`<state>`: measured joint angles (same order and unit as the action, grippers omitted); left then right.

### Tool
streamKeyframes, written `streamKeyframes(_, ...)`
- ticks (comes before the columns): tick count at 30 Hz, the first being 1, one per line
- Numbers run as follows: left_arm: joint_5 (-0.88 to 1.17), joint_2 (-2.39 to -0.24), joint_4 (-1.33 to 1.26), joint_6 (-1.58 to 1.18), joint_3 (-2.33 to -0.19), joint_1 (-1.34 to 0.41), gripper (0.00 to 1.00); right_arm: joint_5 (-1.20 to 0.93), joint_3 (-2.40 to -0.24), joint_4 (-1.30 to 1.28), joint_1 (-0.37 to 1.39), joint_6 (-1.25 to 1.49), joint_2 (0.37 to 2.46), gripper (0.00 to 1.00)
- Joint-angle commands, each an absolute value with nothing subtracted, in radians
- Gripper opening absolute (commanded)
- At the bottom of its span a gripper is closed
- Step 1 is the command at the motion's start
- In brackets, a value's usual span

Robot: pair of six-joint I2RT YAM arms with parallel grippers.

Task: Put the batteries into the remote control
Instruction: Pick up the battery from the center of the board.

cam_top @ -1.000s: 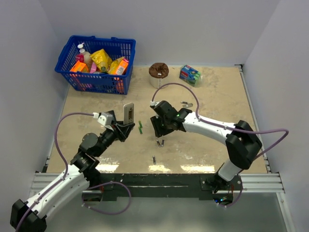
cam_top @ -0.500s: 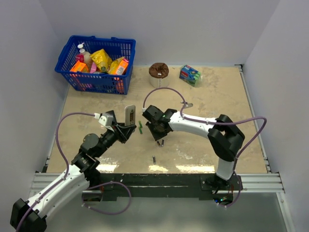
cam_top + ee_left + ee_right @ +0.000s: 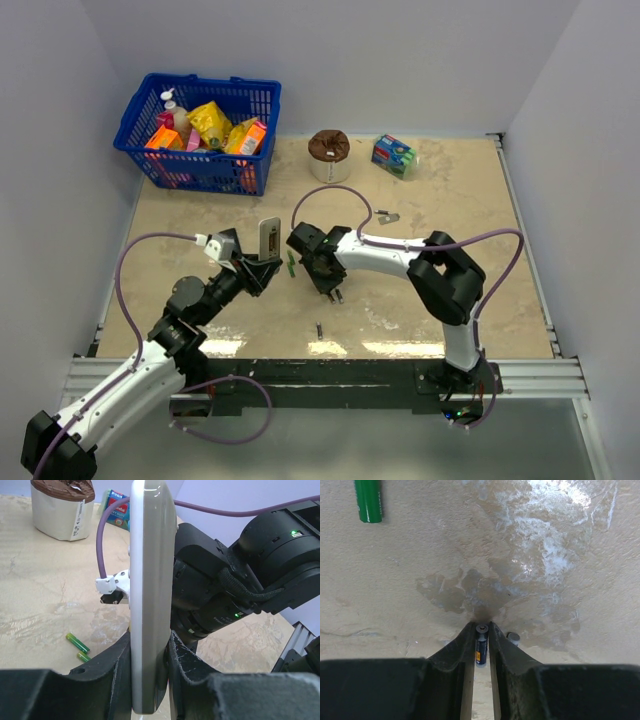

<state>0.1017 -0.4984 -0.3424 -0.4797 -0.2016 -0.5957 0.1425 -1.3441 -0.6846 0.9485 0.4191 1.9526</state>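
**Top view.** A beige marbled surface [image 3: 470, 220] sits between white walls. The left gripper [image 3: 262, 263] reaches in from the near left. It holds the white remote control [image 3: 267, 237] upright, a little left of centre. Just right of the remote, 2 small green sticks [image 3: 291, 262] lie close together. The right gripper [image 3: 333, 288] points down at the middle of the surface, right of the sticks. A spare battery [image 3: 318, 329], thin and dark, lies nearer the arm bases, apart from both grippers. At the far left stands a blue basket [image 3: 215, 172] full of bright packets. A white tub with a brown top [image 3: 328, 150] and a blue-green packet [image 3: 394, 153] sit along the far edge.

**Left wrist view.** The remote control is seen edge-on and vertical. The jaws are clenched on its 2 flat faces at its lower end. The right arm's black body fills the space behind it. The 2 green sticks lie on the surface to the left.

**Right wrist view.** The jaws are closing around a dark battery [image 3: 481, 649], which lies on the surface between their tips. A second battery [image 3: 513, 638] sits just right of the tips. 1 green stick shows at the upper left.
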Motion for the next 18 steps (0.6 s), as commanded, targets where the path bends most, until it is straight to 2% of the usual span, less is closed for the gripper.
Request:
streamKeyframes(1, 0.114, -0.499, -0.406, -0.488, -0.215, -0.592, 0.00, 0.181, -1.381, -0.713, 0.960, 0.420, 1.959, 0.18)
streamKeyframes(6, 0.114, -0.503, -0.413, -0.491, -0.215, -0.591, 0.00, 0.163, -1.381, -0.715, 0.971, 0.419, 1.970, 0.18)
streamKeyframes(7, 0.114, -0.505, -0.413, -0.492, -0.215, -0.591, 0.00, 0.163, -1.382, -0.718, 0.976, 0.419, 1.970, 0.15)
streamKeyframes(10, 0.115, -0.511, -0.419, -0.497, -0.216, -0.592, 0.00, 0.167, -1.381, -0.719, 0.982, 0.416, 1.967, 0.01)
streamKeyframes(18, 0.121, -0.529, -0.474, -0.558, -0.212, -0.592, 0.00, 0.147, -1.365, -0.657, 0.983, 0.420, 1.804, 0.00)
